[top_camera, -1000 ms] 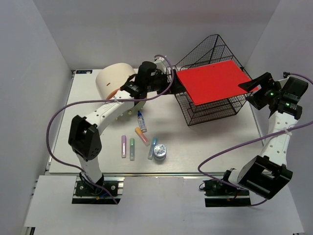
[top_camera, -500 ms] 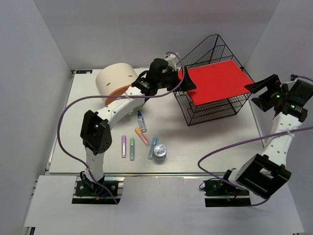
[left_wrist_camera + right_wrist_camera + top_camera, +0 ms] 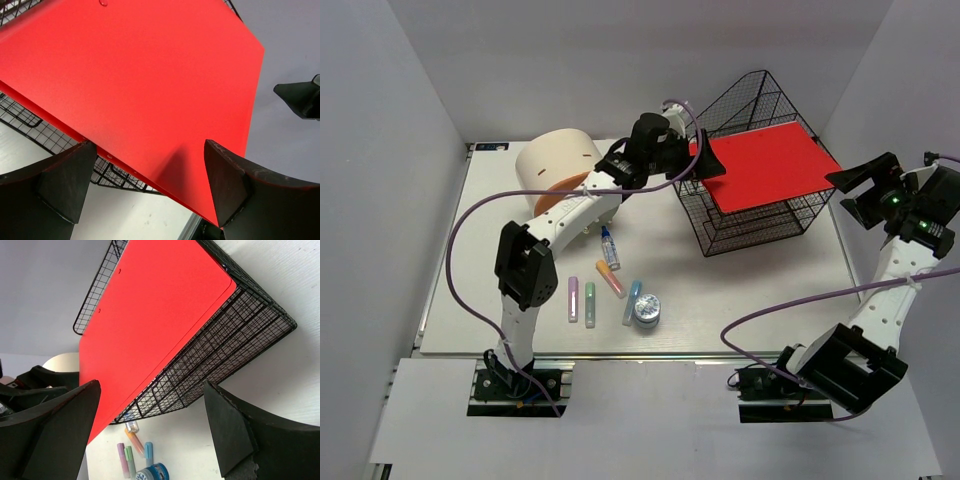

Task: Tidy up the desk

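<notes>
L gripper (image 3: 705, 163) has slid right to left edge of flat red folder (image 3: 765, 165) atop black wire basket (image 3: 750, 228); R gripper (image 3: 852, 186) backed off. Both jaws wide, nothing held. Large white flat desk (image 3: 750, 290) lies beneath all, grey walls (image 3: 620, 60) around.

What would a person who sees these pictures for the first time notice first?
The red sheet lying on the black wire basket, far right on the desk. Both open pincers point at it: the left pincer at its left edge, the right pincer apart on its right.
</notes>
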You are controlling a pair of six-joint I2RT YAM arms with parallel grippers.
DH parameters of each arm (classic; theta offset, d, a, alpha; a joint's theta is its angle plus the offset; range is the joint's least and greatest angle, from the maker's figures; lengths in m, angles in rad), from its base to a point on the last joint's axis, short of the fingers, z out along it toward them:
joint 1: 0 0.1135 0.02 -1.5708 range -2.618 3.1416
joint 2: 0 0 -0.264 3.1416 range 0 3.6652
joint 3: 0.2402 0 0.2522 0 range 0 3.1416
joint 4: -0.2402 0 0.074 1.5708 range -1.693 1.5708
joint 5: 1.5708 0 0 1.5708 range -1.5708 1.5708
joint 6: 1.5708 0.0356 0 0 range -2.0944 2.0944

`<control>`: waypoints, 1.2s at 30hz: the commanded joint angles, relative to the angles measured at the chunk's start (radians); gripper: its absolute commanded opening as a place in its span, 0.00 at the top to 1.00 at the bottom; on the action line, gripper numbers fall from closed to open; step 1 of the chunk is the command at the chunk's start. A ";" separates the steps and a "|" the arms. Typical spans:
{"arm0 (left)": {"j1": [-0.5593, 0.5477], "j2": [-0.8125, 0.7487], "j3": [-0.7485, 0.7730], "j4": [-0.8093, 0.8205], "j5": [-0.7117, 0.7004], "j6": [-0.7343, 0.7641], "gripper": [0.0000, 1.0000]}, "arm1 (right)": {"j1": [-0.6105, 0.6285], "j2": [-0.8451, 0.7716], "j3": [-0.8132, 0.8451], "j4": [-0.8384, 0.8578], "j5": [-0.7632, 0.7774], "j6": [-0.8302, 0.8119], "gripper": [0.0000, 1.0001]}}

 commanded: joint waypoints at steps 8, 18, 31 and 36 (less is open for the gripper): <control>-0.008 -0.004 0.063 -0.007 -0.003 0.007 0.02 | -0.045 -0.013 0.007 -0.045 -0.011 -0.065 0.11; 0.015 -0.191 -0.112 -0.037 -0.085 0.070 0.02 | -0.079 0.022 0.073 -0.151 -0.017 -0.143 0.11; 0.015 -0.459 -0.207 -0.085 -0.197 0.210 0.02 | -0.108 0.043 0.252 -0.337 -0.125 -0.378 0.11; 0.015 -0.718 -0.447 -0.085 -0.267 0.242 0.02 | -0.117 0.027 0.306 -0.417 -0.466 -0.611 0.11</control>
